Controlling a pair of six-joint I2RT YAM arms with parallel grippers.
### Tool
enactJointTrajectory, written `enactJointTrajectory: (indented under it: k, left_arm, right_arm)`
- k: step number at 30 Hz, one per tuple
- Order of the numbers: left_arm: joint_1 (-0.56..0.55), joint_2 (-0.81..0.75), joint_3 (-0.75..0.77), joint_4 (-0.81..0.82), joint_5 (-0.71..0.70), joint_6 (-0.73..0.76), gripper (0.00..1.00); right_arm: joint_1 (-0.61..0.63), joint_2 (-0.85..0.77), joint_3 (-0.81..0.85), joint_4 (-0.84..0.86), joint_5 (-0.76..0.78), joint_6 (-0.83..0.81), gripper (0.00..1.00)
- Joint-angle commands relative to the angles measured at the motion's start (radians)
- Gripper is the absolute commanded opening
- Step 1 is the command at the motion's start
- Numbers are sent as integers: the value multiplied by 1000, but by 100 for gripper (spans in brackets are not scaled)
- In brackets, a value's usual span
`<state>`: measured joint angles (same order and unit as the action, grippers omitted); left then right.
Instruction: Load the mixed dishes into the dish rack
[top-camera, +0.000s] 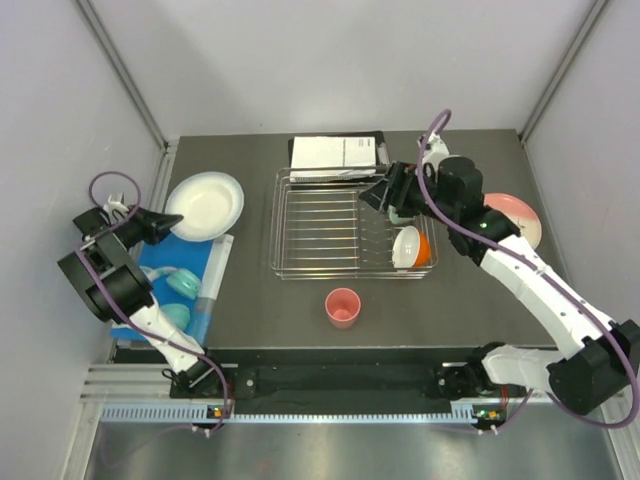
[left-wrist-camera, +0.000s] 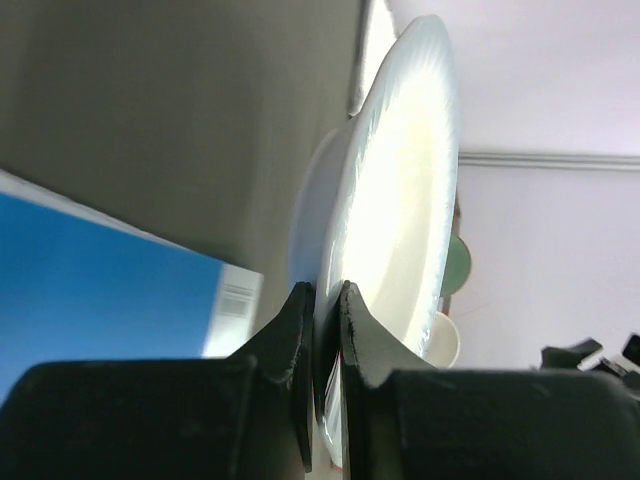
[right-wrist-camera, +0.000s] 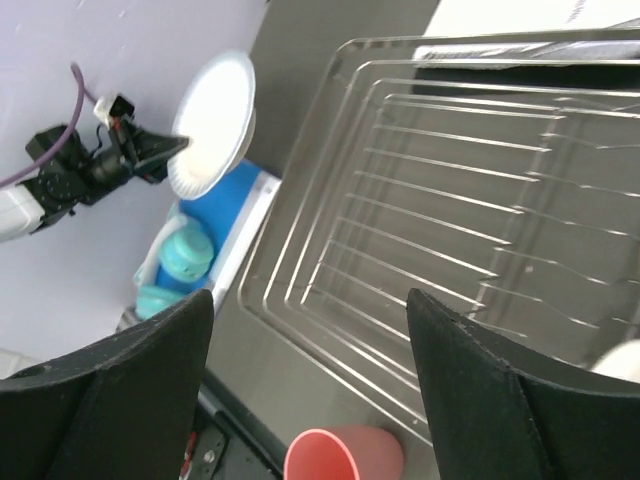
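The left gripper (top-camera: 165, 224) is pinching the white plate (top-camera: 207, 203) by its rim, jaws drawn narrow on that thin edge. The plate is hanging tilted, apparently lifted off the table, well to the left of the dish rack (top-camera: 279, 225). That is where I'm seeing the trouble: the whole plate is sticking out beyond one small grip point, so any quick swing toward the rack is risking a pivot or a slip out of the jaws. The rack's raised left wall is standing between plate and wires, so a low approach is inviting a clip on the plate's far edge. Over the rack's far right corner the right gripper (top-camera: 380, 192) is hovering with fingers spread wide and nothing between them, so the two arms could be crowding each other if both work inside the rack. The orange-outside bowl (top-camera: 415, 247) and the mint-green bowl (top-camera: 398, 215) are sitting at the rack's right end, so a plate set too far across is looking at a knock. The small pink cup (top-camera: 342, 306) is waiting just in front of the rack, and the pale pink plate (top-camera: 520, 213) is lying to its right
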<state>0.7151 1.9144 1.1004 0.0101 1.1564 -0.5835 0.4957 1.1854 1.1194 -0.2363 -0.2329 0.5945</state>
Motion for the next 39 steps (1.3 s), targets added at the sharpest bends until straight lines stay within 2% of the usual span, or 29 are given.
enactJointTrajectory:
  k: [1, 9, 16, 22, 39]
  left_arm:
    - [-5, -198, -49, 128, 190, -122, 0]
    - [-89, -374, -125, 77, 217, -130, 0]
    - [-273, -457, -132, 134, 169, -209, 0]
    - [-364, -474, -126, 143, 126, -217, 0]
    - [-496, -486, -111, 117, 103, -199, 0]
  right_arm:
    - [52, 48, -10, 141, -109, 45, 79]
    - [155, 206, 14, 314, -178, 152, 83]
    - [248, 335, 108, 354, -192, 159, 83]
    - [251, 387, 128, 405, -207, 185, 82]
    - [251, 490, 126, 468, -221, 203, 72]
